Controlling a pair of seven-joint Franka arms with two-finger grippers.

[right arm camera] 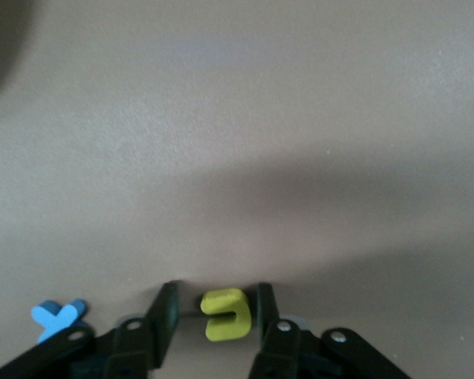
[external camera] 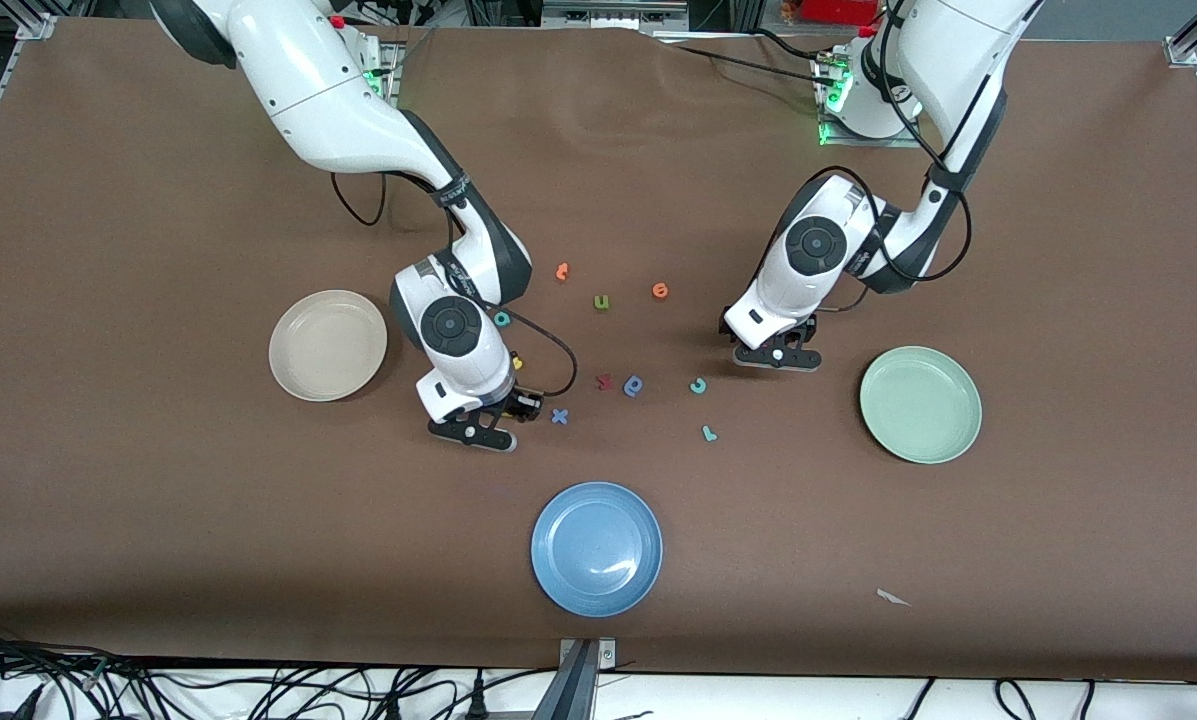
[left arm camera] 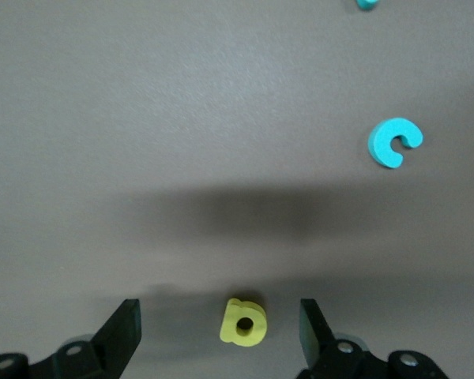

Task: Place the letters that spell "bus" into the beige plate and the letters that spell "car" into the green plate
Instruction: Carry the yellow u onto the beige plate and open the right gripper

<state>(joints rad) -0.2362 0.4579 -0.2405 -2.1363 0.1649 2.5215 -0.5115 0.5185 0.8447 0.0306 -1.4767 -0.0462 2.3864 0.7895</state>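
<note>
**Over mid-table, both grippers low around yellow letters**

Near the middle of the front view, the right gripper (external camera: pixel 478 428) sat low at the table, between the beige plate (external camera: pixel 328 345) and a blue "x" (external camera: pixel 559 416). Its wrist view showed the jaws drawn in close on either side of a hooked yellow letter (right arm camera: pixel 223 315), with a thin gap on each side, so they were not clamped. Whether that letter was the "u" or the "s" could not be told. A second yellow letter (external camera: pixel 517 363) peeked out beside the arm, and a teal letter (external camera: pixel 501 319) lay higher in the frame, at the arm's edge.

Toward the left arm's end, the left gripper (external camera: pixel 778 356) was down at the table, higher in the frame than the green plate (external camera: pixel 920 404). Its jaws stood wide apart with the yellow "a" (left arm camera: pixel 242 322) lying flat between them, touching neither finger. The teal "c" (external camera: pixel 698 385) and the teal "r" (external camera: pixel 708 432) lay on the brown table (external camera: pixel 158 500), lower in the frame than that gripper.

Mid-frame lay a dark blue letter (external camera: pixel 634 385) and a red letter (external camera: pixel 605 380), with an olive "u" (external camera: pixel 601 302) and two orange letters (external camera: pixel 562 271) above them. At lower centre sat the blue plate (external camera: pixel 596 548).
</note>
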